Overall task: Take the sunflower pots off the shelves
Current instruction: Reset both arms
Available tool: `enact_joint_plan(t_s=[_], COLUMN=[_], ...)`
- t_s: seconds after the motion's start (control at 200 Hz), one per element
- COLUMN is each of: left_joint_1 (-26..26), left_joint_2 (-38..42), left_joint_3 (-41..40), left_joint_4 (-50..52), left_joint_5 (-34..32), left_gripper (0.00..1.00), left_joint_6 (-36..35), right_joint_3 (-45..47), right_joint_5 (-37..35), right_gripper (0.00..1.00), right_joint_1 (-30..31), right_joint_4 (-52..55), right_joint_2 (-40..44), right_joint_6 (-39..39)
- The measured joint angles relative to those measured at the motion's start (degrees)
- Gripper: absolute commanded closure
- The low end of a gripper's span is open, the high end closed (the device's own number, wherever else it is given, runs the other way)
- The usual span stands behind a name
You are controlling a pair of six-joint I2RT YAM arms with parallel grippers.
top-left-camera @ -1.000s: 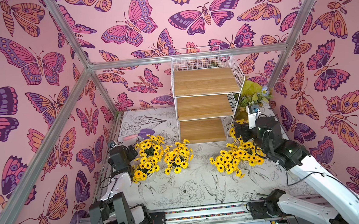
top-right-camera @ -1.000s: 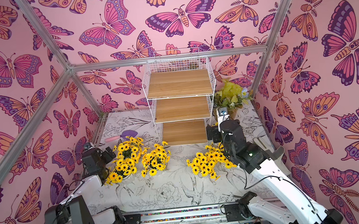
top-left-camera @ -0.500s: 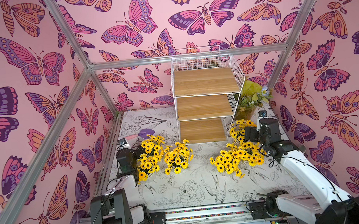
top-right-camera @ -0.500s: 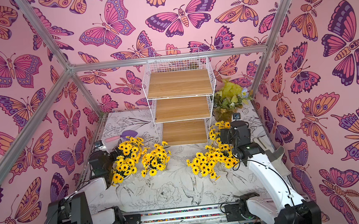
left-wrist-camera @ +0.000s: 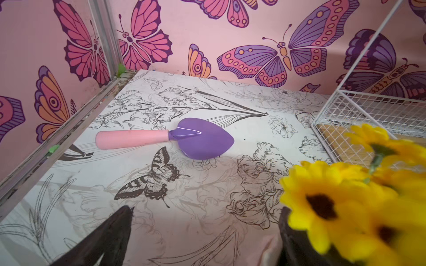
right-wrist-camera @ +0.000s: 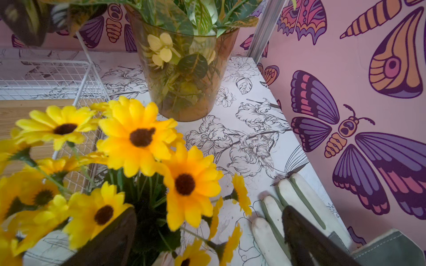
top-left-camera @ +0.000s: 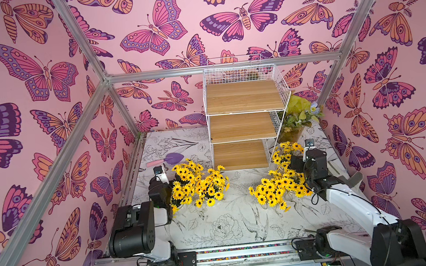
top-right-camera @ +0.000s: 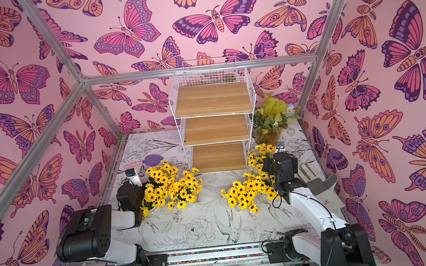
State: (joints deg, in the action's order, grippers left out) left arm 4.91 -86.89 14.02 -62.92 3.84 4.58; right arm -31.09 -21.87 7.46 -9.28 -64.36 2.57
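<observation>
1. The shelves (top-left-camera: 243, 125) are seen in both top views with all three boards bare. By that, the task is judged to be at or near its start.
2. The sunflower pots (top-left-camera: 200, 184) are found on the table (top-left-camera: 227, 224). One cluster stands left of the shelves' foot, another (top-left-camera: 277, 188) to the right, and a further bunch (top-left-camera: 287, 149) stands just beside the rack's right wire side. The white pots themselves are mostly hidden under blooms, so they cannot be counted.
3. The left gripper (left-wrist-camera: 207, 214) is spread wide with nothing between its fingers. A bloom is seen touching or just beside one finger.
4. The right gripper (right-wrist-camera: 208, 210) is also spread wide. Sunflower stems stand between its jaws, but no pot wall is seen pressed by either finger.
5. A snag is judged the main risk. If the right arm is drawn back through the blooms, the top-heavy far-right bunch could be dragged over, against the wire side or towards the amber pot (right-wrist-camera: 184, 87) just beyond it.
6. The glove (right-wrist-camera: 276, 207) lying under one right finger could be caught and pulled along.
7. On the left, the bloom at the finger could be hooked and its pot tipped. The trowel (left-wrist-camera: 184, 137) lies well apart and is judged safe.
8. No brand, label or legible writing is found. Small tags on the wrist cameras are too small to be read.
</observation>
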Motion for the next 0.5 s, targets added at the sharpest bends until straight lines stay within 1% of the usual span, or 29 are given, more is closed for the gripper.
enact_joint_plan(t_s=[0.105,0.235,0.371,0.501], left_joint_1=[-0.13,-0.11,-0.70,-2.29], left_joint_2=[-0.44,-0.44,-0.59,-0.66], left_joint_3=[0.15,1.14,5.20,6.75], left_joint_4=[-0.70,0.72,6.67,8.44], left_joint_5=[-0.15,0.04,-0.90,-2.67], left_gripper=[0.01,0.01,0.01,0.01], left_joint_6=[-0.74,-1.40,-2.08,-3.02], right_joint_3=[2.62,6.23,7.28,10.12], right_joint_5=[-0.87,-1.07,-1.36,-0.57], right_gripper=[0.01,0.01,0.01,0.01], right_joint_1=[-0.57,-0.94,-1.14,-2.51], right_joint_4=[-5.49,-11.32,-16.15,-23.43], right_joint_2=[-1.31,-2.58,-5.14,-6.62], right_joint_6=[0.87,1.92,1.68,0.83])
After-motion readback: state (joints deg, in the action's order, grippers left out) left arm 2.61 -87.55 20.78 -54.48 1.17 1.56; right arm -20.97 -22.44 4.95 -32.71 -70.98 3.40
